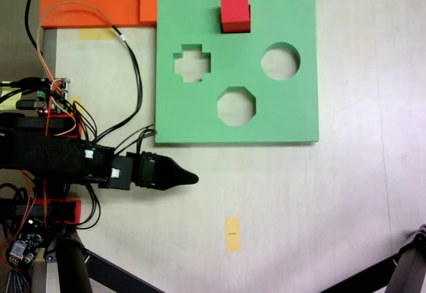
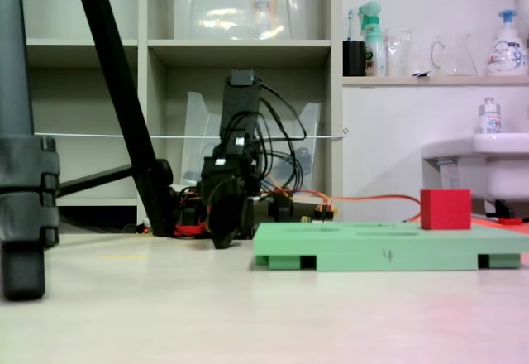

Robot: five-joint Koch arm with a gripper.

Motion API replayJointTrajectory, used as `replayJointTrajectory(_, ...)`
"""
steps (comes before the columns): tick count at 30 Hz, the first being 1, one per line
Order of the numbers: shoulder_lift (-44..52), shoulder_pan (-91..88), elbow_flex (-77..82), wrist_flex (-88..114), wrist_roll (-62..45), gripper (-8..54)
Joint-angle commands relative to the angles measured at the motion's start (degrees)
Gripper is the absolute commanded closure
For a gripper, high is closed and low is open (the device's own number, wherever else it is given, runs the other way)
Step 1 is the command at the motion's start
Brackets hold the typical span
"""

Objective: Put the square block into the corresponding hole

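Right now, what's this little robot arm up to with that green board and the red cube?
At this moment nothing is being handled. The claw holds nothing and points out over the bare table, in front of the green foam board. The red cube sits at the board's far edge in the top-down fixed view, in or on the square hole, standing well above the surface in the low fixed view. The cross, round and octagonal cutouts are empty. Whether the claw is open is unclear.
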Motion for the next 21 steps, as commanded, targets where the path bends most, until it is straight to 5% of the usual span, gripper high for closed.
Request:
replayJointTrajectory(1,3.78,0.70,3.60,-0.09,0.35,8.8)
replayJointTrajectory(21,8.26,0.62,5.27,6.68,0.62,11.0)
